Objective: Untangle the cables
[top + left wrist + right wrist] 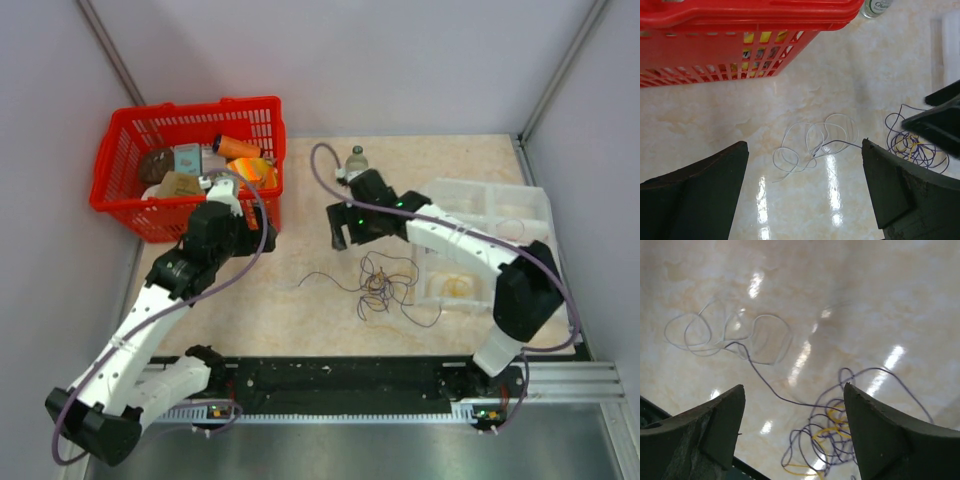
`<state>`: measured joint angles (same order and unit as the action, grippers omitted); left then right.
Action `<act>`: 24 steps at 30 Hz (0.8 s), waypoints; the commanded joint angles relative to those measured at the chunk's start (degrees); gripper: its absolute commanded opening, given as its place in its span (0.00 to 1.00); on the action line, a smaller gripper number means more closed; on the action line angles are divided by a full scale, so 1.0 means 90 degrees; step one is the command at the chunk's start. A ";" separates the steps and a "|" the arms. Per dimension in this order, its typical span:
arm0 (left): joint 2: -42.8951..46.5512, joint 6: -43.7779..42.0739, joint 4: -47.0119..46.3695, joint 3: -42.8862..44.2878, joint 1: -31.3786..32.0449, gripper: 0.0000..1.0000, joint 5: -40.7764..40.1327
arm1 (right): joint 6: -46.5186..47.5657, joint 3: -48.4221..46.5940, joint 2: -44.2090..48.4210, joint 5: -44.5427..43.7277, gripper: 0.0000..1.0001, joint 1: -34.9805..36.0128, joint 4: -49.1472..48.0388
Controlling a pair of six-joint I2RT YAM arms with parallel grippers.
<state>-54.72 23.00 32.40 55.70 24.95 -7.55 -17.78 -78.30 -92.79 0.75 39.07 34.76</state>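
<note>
The cables lie on the marble tabletop as a small tangle (385, 285) of purple and yellow wires, with one long thin strand (320, 278) pulled out to the left to a separate white cable lying in pale loops. In the left wrist view the pale loops (812, 142) lie just ahead of my open, empty left gripper (804, 150), and the tangle (915, 147) sits to the right. In the right wrist view the tangle (835, 435) lies below my open, empty right gripper (794, 387), and the loops (730, 335) lie farther off. Overhead, the left gripper (258, 238) and right gripper (340, 228) hover behind the cables.
A red basket (190, 130) full of items stands at the back left, close to the left gripper; its wall fills the top of the left wrist view (740, 30). A small bottle (356, 158) stands behind the right gripper. A clear plastic tray (490, 215) sits at the right.
</note>
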 commanded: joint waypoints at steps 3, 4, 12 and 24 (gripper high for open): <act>0.0884 0.0403 0.0208 -0.0407 0.0001 0.99 -0.0333 | -0.1468 -0.0489 -0.1377 0.0940 0.80 0.0522 -0.0737; 0.0933 0.0403 0.0237 -0.0456 -0.0008 0.99 -0.0313 | -0.1733 -0.0528 -0.1553 0.1154 0.81 0.0522 -0.0805; 0.0963 0.0413 0.0326 -0.0554 -0.0009 0.99 -0.0294 | -0.2467 -0.0509 -0.2277 0.0787 0.73 0.0834 -0.1050; 0.0855 0.0374 0.0179 -0.0486 -0.0009 0.99 -0.0186 | -0.1981 -0.1435 -0.2366 -0.0553 0.00 0.1225 -0.0689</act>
<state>-46.68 26.30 36.40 50.87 24.95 -9.67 -39.33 -85.19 -116.16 0.40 49.82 28.58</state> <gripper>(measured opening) 0.986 0.114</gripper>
